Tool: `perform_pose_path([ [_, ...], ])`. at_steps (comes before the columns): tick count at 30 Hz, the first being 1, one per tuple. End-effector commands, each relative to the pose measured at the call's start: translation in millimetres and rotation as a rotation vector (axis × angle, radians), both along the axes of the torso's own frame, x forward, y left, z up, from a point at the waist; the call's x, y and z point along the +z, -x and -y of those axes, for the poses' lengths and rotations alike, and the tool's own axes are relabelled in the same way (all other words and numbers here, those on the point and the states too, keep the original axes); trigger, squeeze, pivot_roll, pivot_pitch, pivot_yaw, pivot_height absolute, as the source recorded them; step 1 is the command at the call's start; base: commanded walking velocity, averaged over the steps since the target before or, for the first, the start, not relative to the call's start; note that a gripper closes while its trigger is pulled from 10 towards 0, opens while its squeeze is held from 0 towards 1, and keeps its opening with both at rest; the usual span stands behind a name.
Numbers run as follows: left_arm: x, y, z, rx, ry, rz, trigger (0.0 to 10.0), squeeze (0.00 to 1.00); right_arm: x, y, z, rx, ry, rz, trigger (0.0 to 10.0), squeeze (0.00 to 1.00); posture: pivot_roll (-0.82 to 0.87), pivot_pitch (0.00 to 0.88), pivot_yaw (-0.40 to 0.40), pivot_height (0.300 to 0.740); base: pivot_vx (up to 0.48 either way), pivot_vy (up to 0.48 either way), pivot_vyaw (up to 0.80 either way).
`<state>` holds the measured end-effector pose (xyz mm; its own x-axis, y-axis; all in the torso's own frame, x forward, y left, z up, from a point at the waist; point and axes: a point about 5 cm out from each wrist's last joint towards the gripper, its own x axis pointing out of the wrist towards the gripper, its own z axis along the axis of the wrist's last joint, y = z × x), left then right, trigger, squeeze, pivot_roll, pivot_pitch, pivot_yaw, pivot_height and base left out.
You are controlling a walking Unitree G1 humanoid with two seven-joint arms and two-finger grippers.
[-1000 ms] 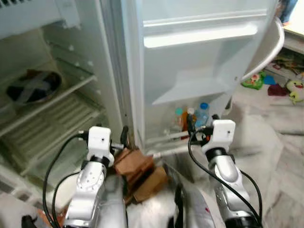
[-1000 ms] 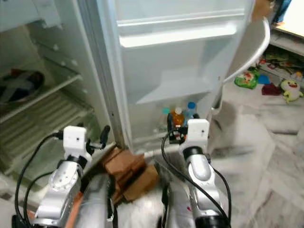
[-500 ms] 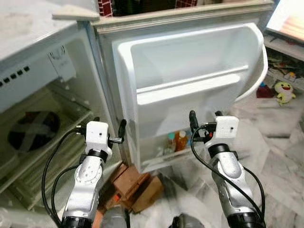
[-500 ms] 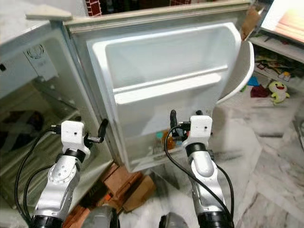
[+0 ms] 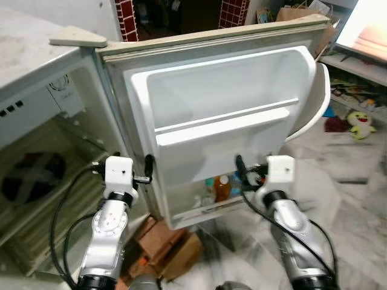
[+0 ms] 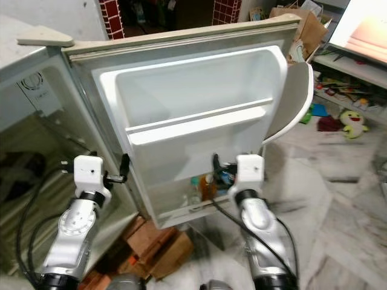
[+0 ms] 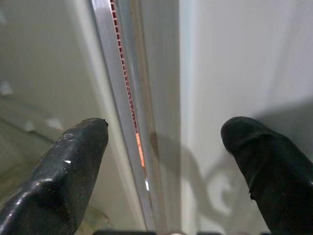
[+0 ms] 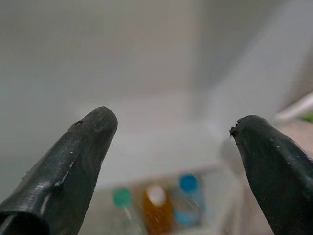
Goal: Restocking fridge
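White fridge door (image 5: 230,115) swung open, bottles (image 5: 217,188) upright in its lowest shelf; both grippers' jaws apart, empty.

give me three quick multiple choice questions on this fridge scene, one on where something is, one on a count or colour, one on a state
1. Where do the bottles stand?
A. on the upper door shelf
B. in the bottom door rack
C. on the floor by the boxes

2. How many bottles stand there?
A. one
B. three
C. five

3. How is the right gripper?
A. open, holding nothing
B. shut on a bottle
C. shut on the door edge

Answers:
1. B: the bottles sit in the lowest rack of the open fridge door, below the bare upper door shelf.
2. B: the right wrist view shows three caps, a green cap, a pale cap on the orange bottle and a blue cap.
3. A: the right gripper has its fingers spread apart with nothing between them, pointing toward the bottles.
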<state>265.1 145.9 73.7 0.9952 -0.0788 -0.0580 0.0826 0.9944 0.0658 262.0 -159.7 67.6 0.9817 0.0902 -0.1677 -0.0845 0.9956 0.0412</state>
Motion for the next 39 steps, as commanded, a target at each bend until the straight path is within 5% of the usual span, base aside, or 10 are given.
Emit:
perform_pose_path([
  [1, 2.8, -1.5, 11.5, -0.06, -0.006, 0.017, 10.0, 0.0, 3.0, -2.7, -6.2, 0.043, -0.008, 0.005, 10.0, 0.0, 0.02, 0.0, -0.028, 0.74, 0.0, -0.48, 0.0],
  [7, 2.6, -3.0, 11.2, -0.056, 0.0, 0.018, 10.0, 0.0, 9.9, -8.5, -15.6, 0.067, 0.019, 0.024, 10.0, 0.0, 0.02, 0.0, -0.026, 0.74, 0.0, -0.48, 0.0],
  [11, 2.2, -3.3, 11.4, -0.058, -0.007, 0.018, 10.0, 0.0, 14.0, -7.9, -25.4, 0.132, -0.149, 0.015, 10.0, 0.0, 0.02, 0.0, -0.024, 0.74, 0.0, -0.48, 0.0],
  [17, 0.9, -3.7, 9.4, -0.051, -0.016, 0.014, 10.0, 0.0, 19.4, -6.4, -28.6, 0.234, -0.035, 0.078, 10.0, 0.0, 0.02, 0.0, -0.02, 0.74, 0.0, -0.48, 0.0],
  [22, 0.7, -4.5, 9.2, -0.047, -0.015, 0.015, 10.0, 0.0, 26.6, -10.1, -23.1, 0.205, -0.087, 0.113, 10.0, 0.0, 0.02, 0.0, -0.02, 0.74, 0.0, -0.48, 0.0],
  [26, 0.5, -4.4, 9.2, -0.05, -0.018, 0.016, 10.0, 0.0, 28.2, -12.8, -18.5, 0.178, -0.015, 0.129, 10.0, 0.0, 0.02, 0.0, -0.02, 0.74, 0.0, -0.48, 0.0],
  [34, -1.8, -3.7, 5.8, -0.032, -0.042, 0.004, 10.0, 0.0, 26.5, -14.7, -14.3, 0.142, -0.1, 0.111, 10.0, 0.0, 0.02, 0.0, -0.018, 0.74, 0.0, -0.48, 0.0],
  [39, -5.0, -3.6, -1.1, 0.013, -0.074, -0.016, 10.0, 0.0, 28.8, -14.8, -18.9, 0.189, -0.048, 0.134, 10.0, 0.0, 0.02, 0.0, -0.014, 0.74, 0.0, -0.48, 0.32],
])
